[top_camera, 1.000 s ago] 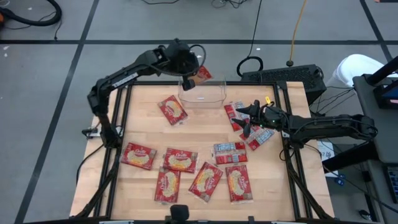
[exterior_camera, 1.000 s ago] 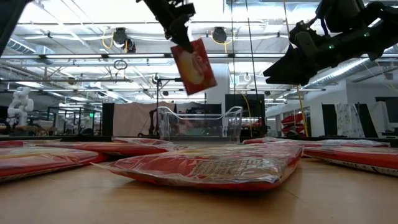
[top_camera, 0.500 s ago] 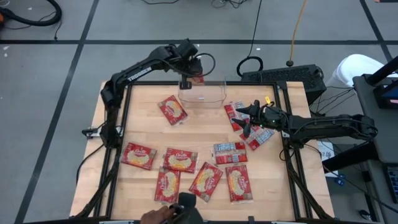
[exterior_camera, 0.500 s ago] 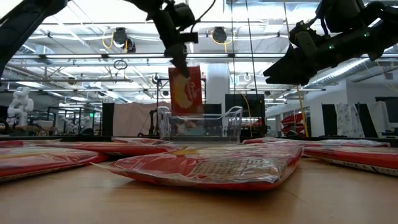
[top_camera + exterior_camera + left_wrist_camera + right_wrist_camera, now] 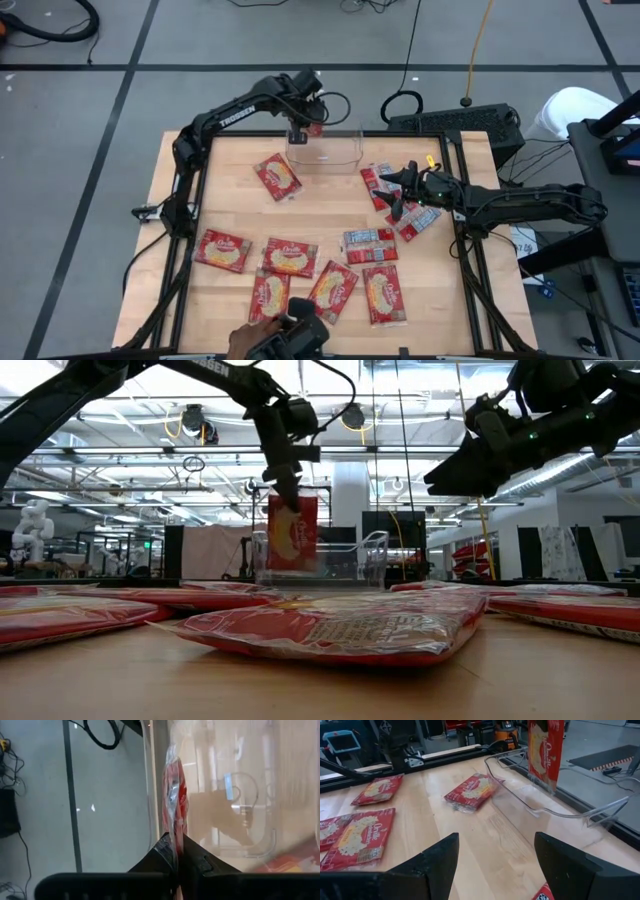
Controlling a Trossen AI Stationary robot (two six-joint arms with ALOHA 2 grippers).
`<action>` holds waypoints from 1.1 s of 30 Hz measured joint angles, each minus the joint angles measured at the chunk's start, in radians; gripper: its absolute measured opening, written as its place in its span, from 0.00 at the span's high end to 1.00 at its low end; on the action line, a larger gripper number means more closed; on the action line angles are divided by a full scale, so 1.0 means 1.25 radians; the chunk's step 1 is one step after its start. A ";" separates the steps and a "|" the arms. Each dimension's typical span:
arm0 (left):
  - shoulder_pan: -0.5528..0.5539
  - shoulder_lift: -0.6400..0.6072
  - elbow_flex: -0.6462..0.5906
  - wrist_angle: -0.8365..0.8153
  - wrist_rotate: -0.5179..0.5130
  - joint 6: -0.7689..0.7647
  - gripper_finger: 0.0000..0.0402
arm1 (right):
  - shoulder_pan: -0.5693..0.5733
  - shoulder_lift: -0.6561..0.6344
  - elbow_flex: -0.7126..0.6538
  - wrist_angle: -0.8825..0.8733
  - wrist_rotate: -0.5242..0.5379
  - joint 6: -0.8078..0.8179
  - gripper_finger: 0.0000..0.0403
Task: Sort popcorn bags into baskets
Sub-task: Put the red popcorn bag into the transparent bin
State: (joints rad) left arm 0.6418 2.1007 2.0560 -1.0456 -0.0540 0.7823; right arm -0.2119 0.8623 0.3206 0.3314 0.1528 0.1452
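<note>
Left gripper (image 5: 292, 492): pinches a popcorn bag (image 5: 292, 532) upright, now lowered into the clear basket (image 5: 325, 150) at the far edge (release looks next)
Right gripper (image 5: 398, 192): spread wide, waiting right
Other bags (image 5: 290, 257): flat on the near table

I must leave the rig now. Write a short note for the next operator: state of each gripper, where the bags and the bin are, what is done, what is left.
Left gripper: shut on a popcorn bag, hanging upright at the left end of the clear bin, at the table's far edge; not yet released.
Right gripper: open, empty, waiting over the bags at the right side.
Done: no bag seen lying in the bin yet.
Left: one bag beside the bin, a group under the right gripper, about seven in the near half of the table.
A person's hand shows at the near edge.
</note>
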 joint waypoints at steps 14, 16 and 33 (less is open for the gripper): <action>0.018 0.017 0.000 0.009 -0.073 -0.029 0.81 | 0.004 0.000 0.000 -0.004 0.000 0.004 0.37; 0.022 0.019 0.000 0.011 -0.078 -0.030 0.78 | 0.004 0.000 0.000 -0.004 0.000 0.005 0.37; 0.015 0.017 -0.001 0.086 -0.177 -0.038 0.64 | 0.004 0.000 0.001 -0.005 -0.001 0.000 0.37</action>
State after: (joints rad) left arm 0.6600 2.1221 2.0548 -0.9381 -0.2753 0.7346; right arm -0.2070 0.8623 0.3214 0.3248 0.1520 0.1455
